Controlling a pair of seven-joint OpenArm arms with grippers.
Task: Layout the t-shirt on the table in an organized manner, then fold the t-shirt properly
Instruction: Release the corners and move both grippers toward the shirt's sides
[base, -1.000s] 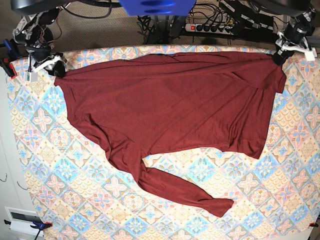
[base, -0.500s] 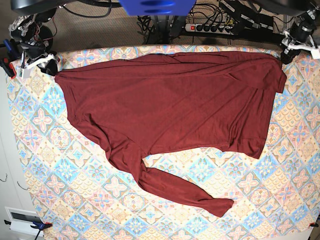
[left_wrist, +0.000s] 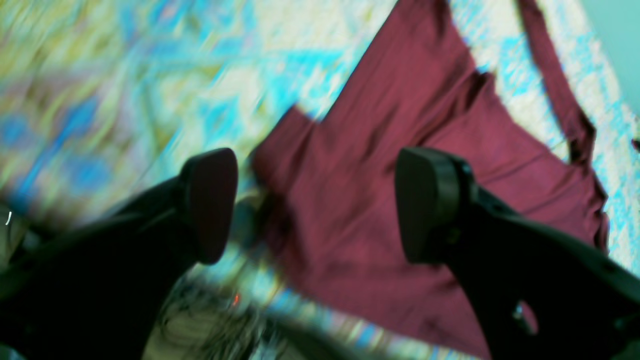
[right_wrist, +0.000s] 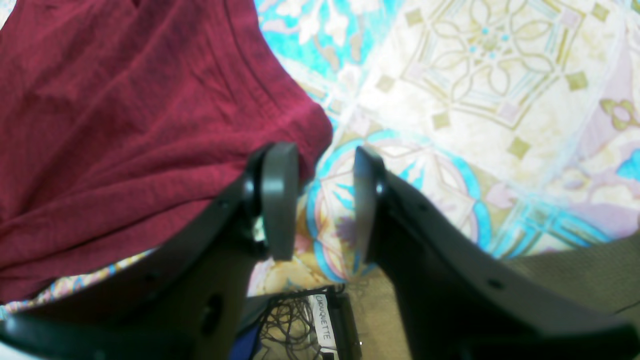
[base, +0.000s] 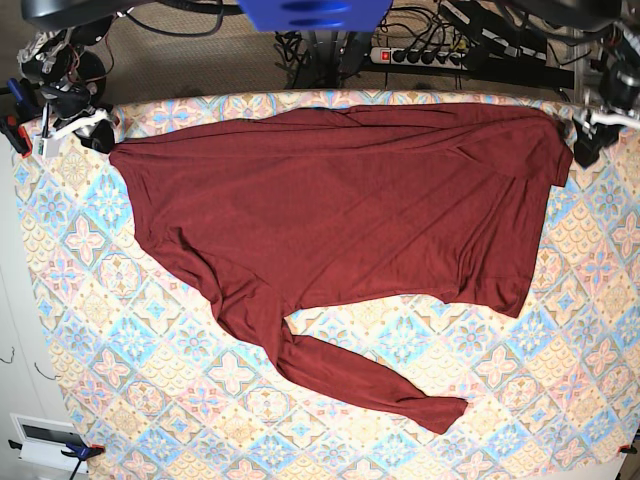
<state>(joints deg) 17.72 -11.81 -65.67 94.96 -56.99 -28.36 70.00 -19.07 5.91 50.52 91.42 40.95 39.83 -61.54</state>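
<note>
Lying spread but crooked on the table (base: 90, 330), the t-shirt (base: 340, 210) has one sleeve trailing. Left gripper (left_wrist: 315, 205) gapes wide, empty; right gripper (right_wrist: 317, 200) half-open, holding nothing, beside the hem. Risk: regrasping one layer bunches the thin fabric.

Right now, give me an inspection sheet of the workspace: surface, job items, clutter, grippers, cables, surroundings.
Surface: table clad in pastel diamond-tile cloth, flat.
Job items: maroon t-shirt spread out, far edge along the table's far side; one long sleeve trails toward the near edge; wrinkled, not yet folded.
Clutter: nothing seen.
Grippers: left gripper fingers wide apart, holding nothing; right gripper fingers apart beside the shirt corner, holding nothing.
Cables: power strip and cable tangle behind the table.
Surroundings: clamps at the table edge.
</note>
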